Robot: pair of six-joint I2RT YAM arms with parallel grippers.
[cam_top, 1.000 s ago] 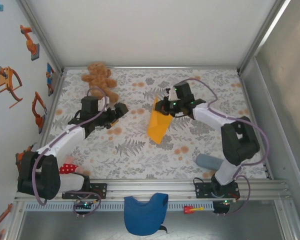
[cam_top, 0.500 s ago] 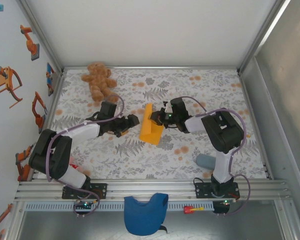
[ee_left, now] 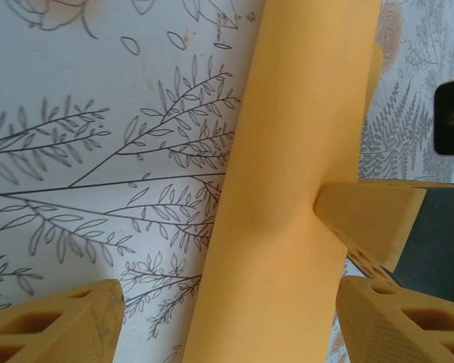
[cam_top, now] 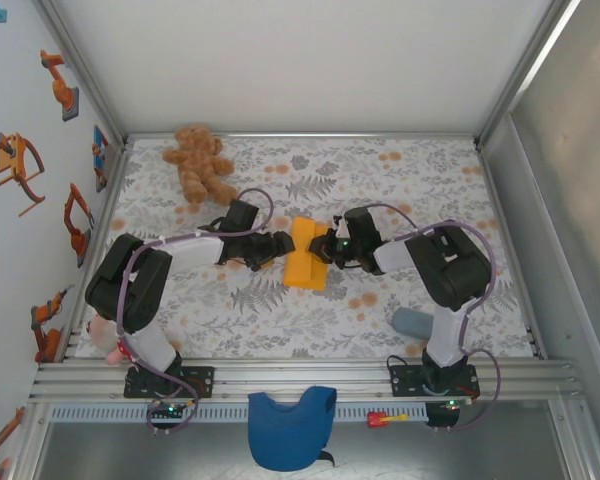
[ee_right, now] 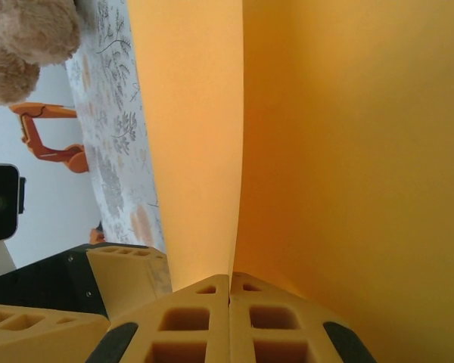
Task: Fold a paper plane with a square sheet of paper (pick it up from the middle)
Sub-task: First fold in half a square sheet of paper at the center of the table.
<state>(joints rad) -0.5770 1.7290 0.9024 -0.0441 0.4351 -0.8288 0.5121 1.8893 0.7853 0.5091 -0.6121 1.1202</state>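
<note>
The bench (cam_top: 400, 180) is covered in a grey fern-and-flower print with orange blooms. A brown teddy bear (cam_top: 200, 162) lies at its far left corner and a blue-grey cylinder (cam_top: 416, 322) near the right front. The folded orange sheet of paper (cam_top: 305, 255) is mid-bench; whether it touches the bench cannot be told.

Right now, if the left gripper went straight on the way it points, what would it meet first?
The square sheet of paper, pinched by the right gripper, lies directly ahead of the open left gripper, apparently reaching between its fingers.
</note>
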